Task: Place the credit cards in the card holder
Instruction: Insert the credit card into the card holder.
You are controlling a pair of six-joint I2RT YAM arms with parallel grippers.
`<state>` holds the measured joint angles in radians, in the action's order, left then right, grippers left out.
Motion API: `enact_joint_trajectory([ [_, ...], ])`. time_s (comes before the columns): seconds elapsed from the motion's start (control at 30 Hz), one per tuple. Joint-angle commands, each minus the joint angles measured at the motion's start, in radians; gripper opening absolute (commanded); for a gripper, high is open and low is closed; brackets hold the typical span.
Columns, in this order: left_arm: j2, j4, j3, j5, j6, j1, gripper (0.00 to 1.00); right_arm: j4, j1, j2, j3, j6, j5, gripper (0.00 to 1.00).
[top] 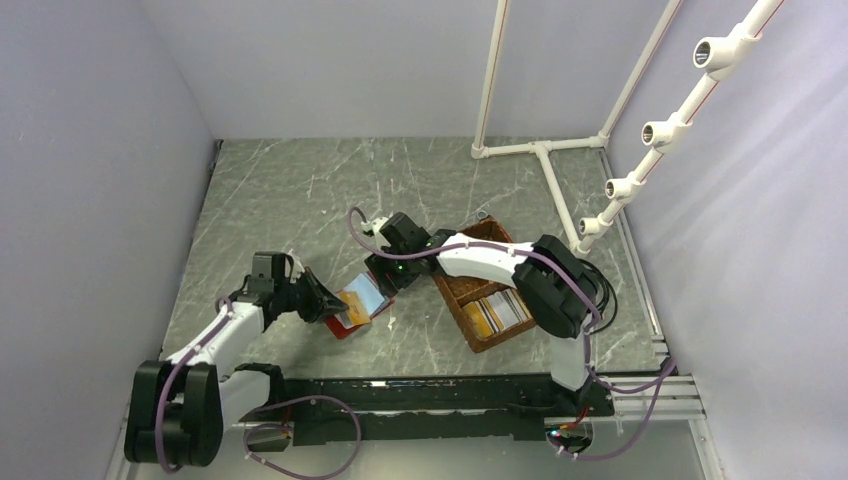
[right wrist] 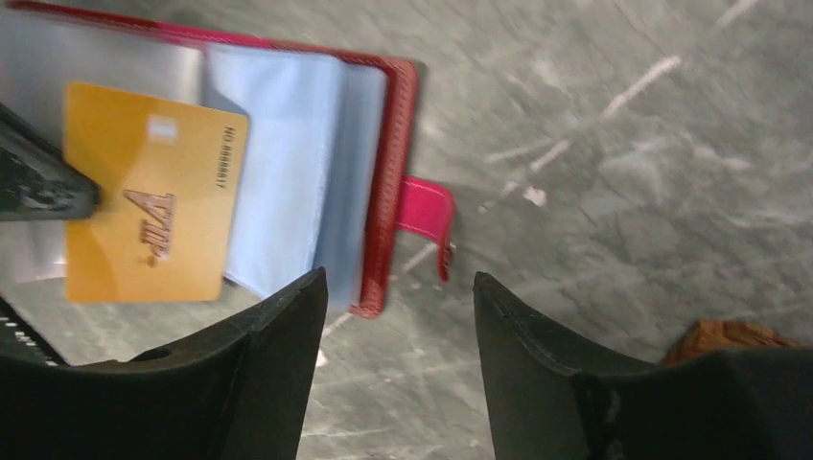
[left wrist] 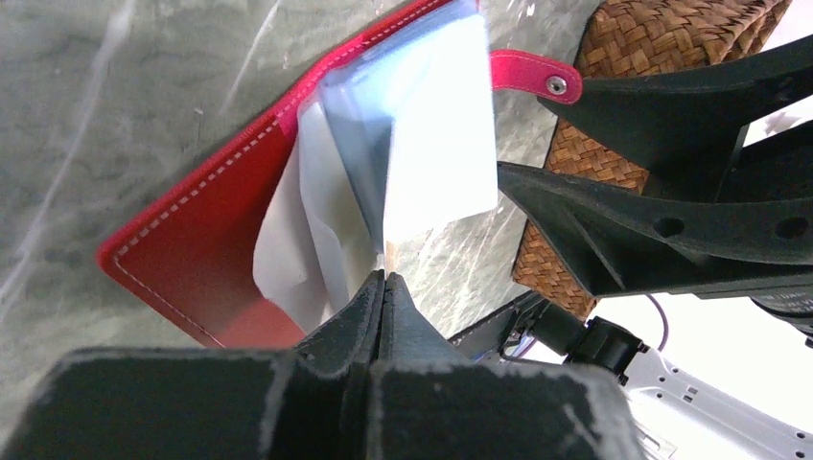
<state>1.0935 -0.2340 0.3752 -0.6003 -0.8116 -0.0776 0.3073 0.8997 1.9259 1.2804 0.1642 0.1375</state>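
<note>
Card holder (right wrist: 395,144) edge just beside right hand (right wrist: 398,283)

Soft, even light from above, faint shadows. Overexposed white at near side in left wrist view; card holder (right wrist: 391,172) slightly blurred.

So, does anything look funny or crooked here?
Yes. The orange card sticks out past the clear sleeves of the open card holder, so it looks not fully tucked in. Nothing looks spilled or broken.

Woven basket (left wrist: 662,38) on marbled table (top: 300,200)
</note>
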Motion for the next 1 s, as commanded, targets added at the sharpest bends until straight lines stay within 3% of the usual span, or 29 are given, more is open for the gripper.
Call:
enact_joint_trajectory([
  [0.0, -0.093, -0.092, 0.002, 0.043, -0.029, 0.006, 0.0, -0.069, 0.041, 0.008, 0.093, 0.011, 0.064, 0.57],
  [0.3, -0.118, -0.105, -0.009, 0.033, -0.022, 0.027, 0.0, -0.021, 0.077, 0.087, 0.157, -0.025, -0.051, 0.64],
  [0.5, -0.17, -0.164, 0.007, 0.094, -0.024, 0.029, 0.0, 0.066, 0.077, -0.019, 0.156, -0.015, -0.171, 0.71],
  [0.73, -0.198, -0.2, 0.015, 0.145, -0.027, 0.029, 0.0, 0.004, 0.074, -0.046, 0.126, 0.063, 0.014, 0.73],
  [0.97, -0.179, -0.109, -0.021, 0.098, -0.019, 0.029, 0.0, -0.065, 0.06, 0.022, 0.116, 0.124, 0.09, 0.67],
])
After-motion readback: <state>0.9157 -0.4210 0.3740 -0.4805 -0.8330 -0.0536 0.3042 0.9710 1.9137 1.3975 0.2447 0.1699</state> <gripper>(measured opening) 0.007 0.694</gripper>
